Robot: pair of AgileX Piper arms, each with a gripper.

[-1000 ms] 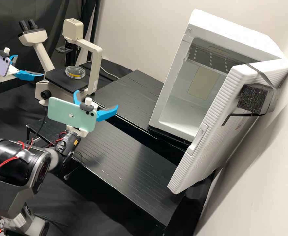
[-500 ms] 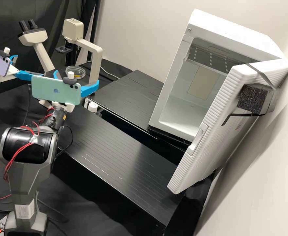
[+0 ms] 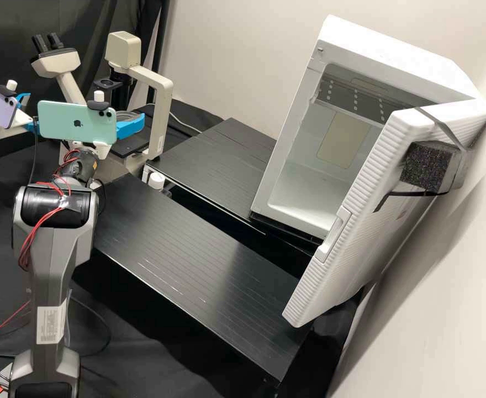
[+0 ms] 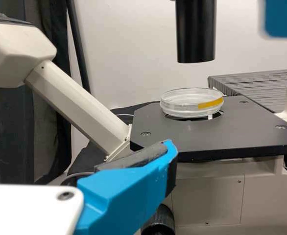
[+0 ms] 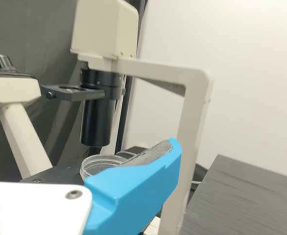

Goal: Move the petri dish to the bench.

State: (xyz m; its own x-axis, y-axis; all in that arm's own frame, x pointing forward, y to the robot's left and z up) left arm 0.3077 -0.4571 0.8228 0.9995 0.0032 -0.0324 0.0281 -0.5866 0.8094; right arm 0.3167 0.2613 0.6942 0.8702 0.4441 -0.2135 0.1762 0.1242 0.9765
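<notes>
Petri dish (image 4: 192, 111), your task item: sits flat on microscope stage (image 4: 222, 134), over its opening. Transfer to bench o/s. Findings for you, near to far:

1. Ribbed black bench top (image 3: 199, 237): prob. set-down pos.; you can't tell from the task wording which part is meant.

2. R gripper (image 3: 110, 110): at the microscope, fingers apart, nothing held. In R wrist view you see one blue finger (image 5: 138, 176) partly in front of the dish; contact, if any, can't be told.

3. L gripper (image 3: 33, 112): off to one side of the microscope, also released, nothing held.

4. Black lens tube (image 4: 196, 32): directly above the dish; in your judgement, limits headroom on lift.

5. White cabinet (image 3: 309, 188): door open; no apparent part in this job.

Progress, est.: early. Approach w/ R gripper approx. complete; grasp, lift, carry, set-down & release all outstanding. Nothing req'd of L gripper as far as you can judge. Rec.: get dish between both fingers before you close, keep it level, clear the tube sideways.
</notes>
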